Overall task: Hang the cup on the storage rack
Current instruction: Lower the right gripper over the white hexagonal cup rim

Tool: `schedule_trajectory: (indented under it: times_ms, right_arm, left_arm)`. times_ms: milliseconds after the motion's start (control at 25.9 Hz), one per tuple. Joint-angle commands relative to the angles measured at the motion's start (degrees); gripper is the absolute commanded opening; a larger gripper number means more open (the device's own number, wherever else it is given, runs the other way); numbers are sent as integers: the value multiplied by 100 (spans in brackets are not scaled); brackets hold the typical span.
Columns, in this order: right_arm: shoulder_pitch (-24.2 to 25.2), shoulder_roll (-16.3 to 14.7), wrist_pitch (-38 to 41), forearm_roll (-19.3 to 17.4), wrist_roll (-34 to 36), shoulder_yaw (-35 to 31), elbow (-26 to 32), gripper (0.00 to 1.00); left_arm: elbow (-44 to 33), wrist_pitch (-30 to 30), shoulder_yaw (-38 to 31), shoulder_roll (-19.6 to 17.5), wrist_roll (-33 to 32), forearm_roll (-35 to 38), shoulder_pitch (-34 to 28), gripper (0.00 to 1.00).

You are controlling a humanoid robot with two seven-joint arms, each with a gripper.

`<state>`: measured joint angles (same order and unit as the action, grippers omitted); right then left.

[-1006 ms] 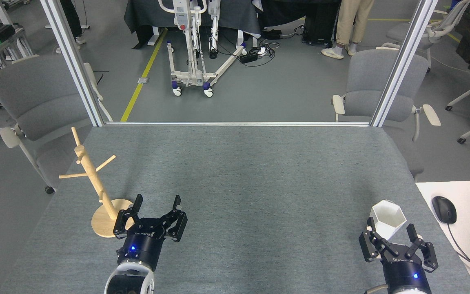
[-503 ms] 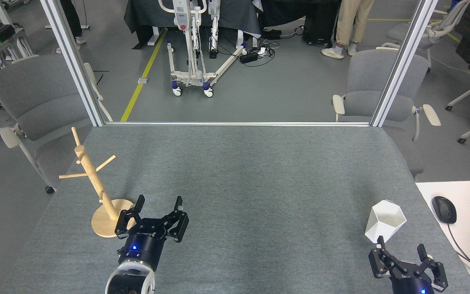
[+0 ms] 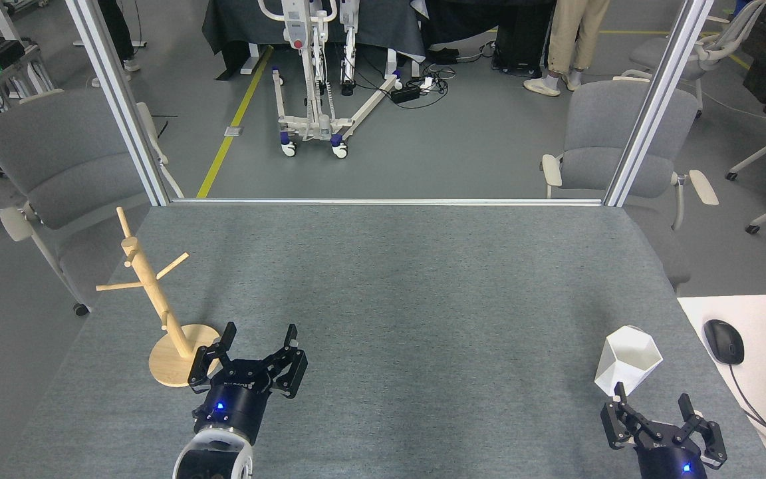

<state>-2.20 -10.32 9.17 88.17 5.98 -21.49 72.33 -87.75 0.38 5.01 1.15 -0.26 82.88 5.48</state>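
Far left, the wooden mug tree (image 3: 157,306) stood on its round base at the near-left edge of the grey felt table (image 3: 396,286), post leaning up and away from me, pegs bare; nothing hung on it yet. Just beside that base sat my left gripper (image 3: 258,351), jaws spread wide and holding nothing; one finger overlapped the base's edge in the head view, though whether it touched I could not tell. A long stretch of bare felt came next; then, near the right edge, the white faceted cup (image 3: 628,359) stood on the table, hexagonal mouth facing up, free of any grip. My right gripper (image 3: 652,407) was directly below it in the picture, jaws open, empty, the left fingertip just short of the cup's lower edge; so the cup lay straight ahead of those jaws, its axis upright, across the reach. The right arm was plainly the nearer one; my call was a short push forward to straddle the cup, then a carry well across to the tree.
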Motion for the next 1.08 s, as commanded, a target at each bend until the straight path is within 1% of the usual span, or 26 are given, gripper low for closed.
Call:
schedule_trajectory:
  times_ms: [0, 116, 580, 890, 1044]
  right_arm:
    - [-167, -137, 50, 8, 43, 22, -272, 99]
    - [-264, -146, 50, 8, 70, 40, -360, 99]
    - [-343, -137, 41, 16, 184, 198, -430, 99]
    - [-527, -146, 41, 25, 193, 233, -711, 99]
    - [-624, -146, 23, 104, 193, 242, -843, 99]
  left_arm:
    - [83, -3, 0, -1, 0, 0, 5, 99]
    - [127, -3, 0, -10, 0, 0, 5, 99]
    - [329, 5, -9, -10, 0, -17, 190, 100]
    - [557, 23, -9, -18, 0, -35, 357, 99]
    - [619, 32, -18, -18, 0, -35, 392, 99]
